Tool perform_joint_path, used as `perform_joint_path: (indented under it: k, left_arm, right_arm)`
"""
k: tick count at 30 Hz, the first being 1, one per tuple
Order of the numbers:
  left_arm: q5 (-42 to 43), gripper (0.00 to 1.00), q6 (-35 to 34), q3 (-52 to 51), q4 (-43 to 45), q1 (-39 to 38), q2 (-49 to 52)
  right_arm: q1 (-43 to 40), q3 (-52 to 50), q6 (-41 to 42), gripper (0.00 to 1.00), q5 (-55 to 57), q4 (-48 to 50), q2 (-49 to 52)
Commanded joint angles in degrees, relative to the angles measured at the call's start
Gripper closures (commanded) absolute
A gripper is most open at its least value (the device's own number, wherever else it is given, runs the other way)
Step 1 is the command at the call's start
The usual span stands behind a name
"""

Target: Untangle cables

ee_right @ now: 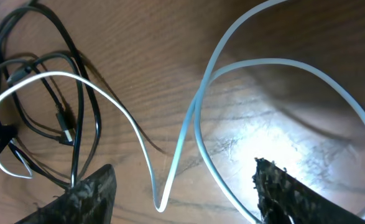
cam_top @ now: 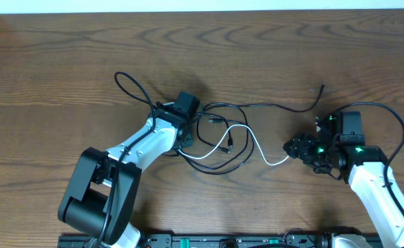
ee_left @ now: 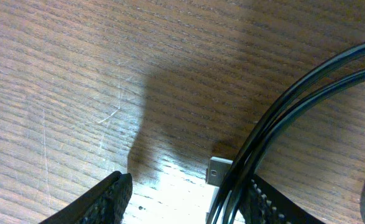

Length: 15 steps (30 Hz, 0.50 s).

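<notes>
Untangling incomplete: black cable [cam_top: 291,109] and white cable [cam_top: 257,145] cross mid-table; left gripper [ee_left: 185,199], right gripper [ee_right: 182,193] spread, clamping nothing.

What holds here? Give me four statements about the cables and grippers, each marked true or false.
1. The white cable lies between the right gripper's fingers. True.
2. The right gripper is shut. False: its fingers stand well apart.
3. The black cable runs right by the left gripper. True.
4. The black cable hangs off the table. False: all of it lies on the tabletop.
</notes>
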Motion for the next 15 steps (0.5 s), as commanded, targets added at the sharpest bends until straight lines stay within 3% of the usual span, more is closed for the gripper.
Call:
perform_joint_path:
  k: [1, 10, 15]
  left_arm:
    - [0.0, 0.41, -0.5, -2.0, -0.1, 0.5, 2.8]
    - [0.0, 0.41, -0.5, -2.0, -0.1, 0.5, 2.8]
    - [0.0, 0.41, -0.5, -2.0, -0.1, 0.5, 2.8]
  right_arm:
    - [2.0, 0.3, 2.4, 0.33, 2.9, -1.2, 0.0]
    - [5.3, -1.9, 3.1, 0.36, 5.1, 1.6, 0.0]
    - [7.5, -4.9, 5.2, 0.48, 5.8, 5.6, 0.0]
